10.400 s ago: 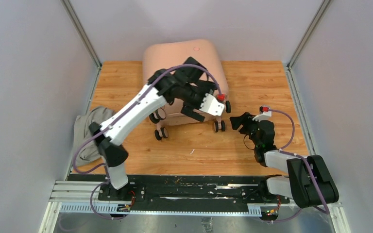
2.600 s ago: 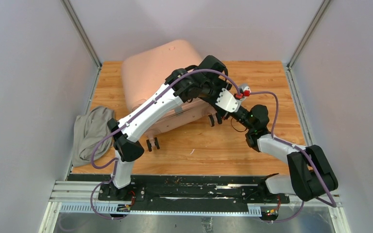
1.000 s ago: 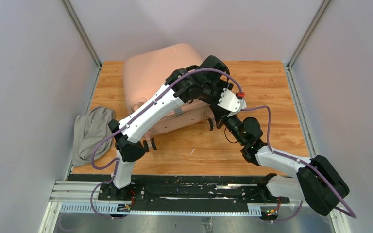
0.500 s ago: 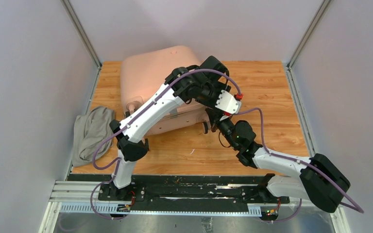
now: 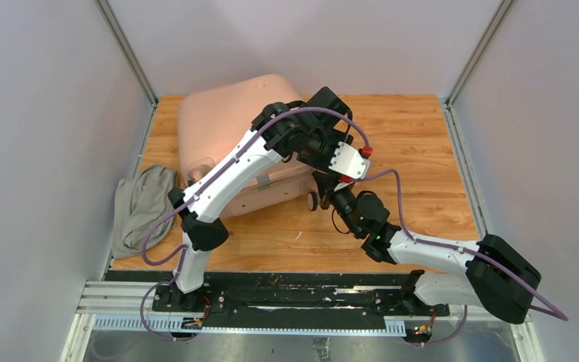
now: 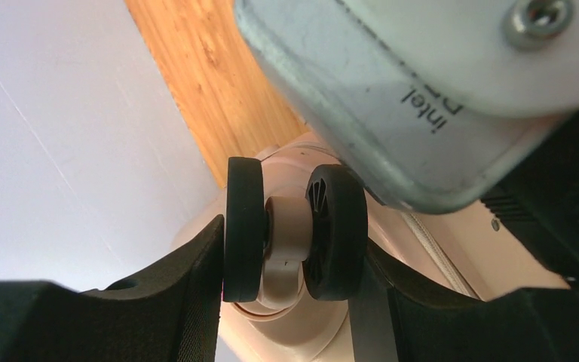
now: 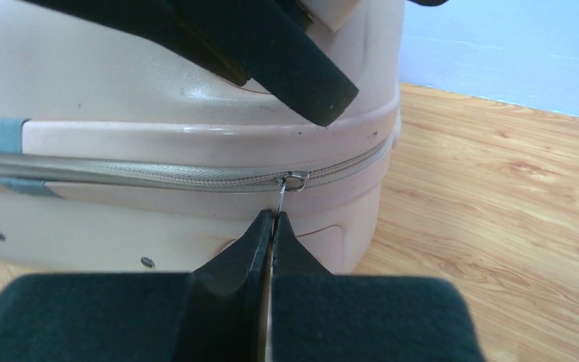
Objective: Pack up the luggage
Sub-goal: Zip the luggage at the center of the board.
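Observation:
The luggage (image 5: 222,124), a large pale pink hard-shell suitcase, lies closed and skewed at the back left of the wooden floor. My left gripper (image 5: 321,181) reaches over it and is shut on one of its black-and-pink wheels (image 6: 335,226), a finger (image 6: 188,290) pressed on each side. My right gripper (image 7: 273,222) is shut on the thin metal zipper pull (image 7: 282,197) at the luggage's corner, where the grey zipper (image 7: 158,177) runs along the seam. In the top view my right gripper (image 5: 332,197) sits just below the left one.
A grey cloth bundle (image 5: 139,207) lies against the left wall. Grey walls close in the wooden floor (image 5: 407,136) on three sides. The black rail (image 5: 294,290) with the arm bases runs along the near edge.
The luggage has slid and turned toward the left. My left gripper barely moved and has shut on the wheel; my right gripper rose and moved left, and has shut on the zipper pull.

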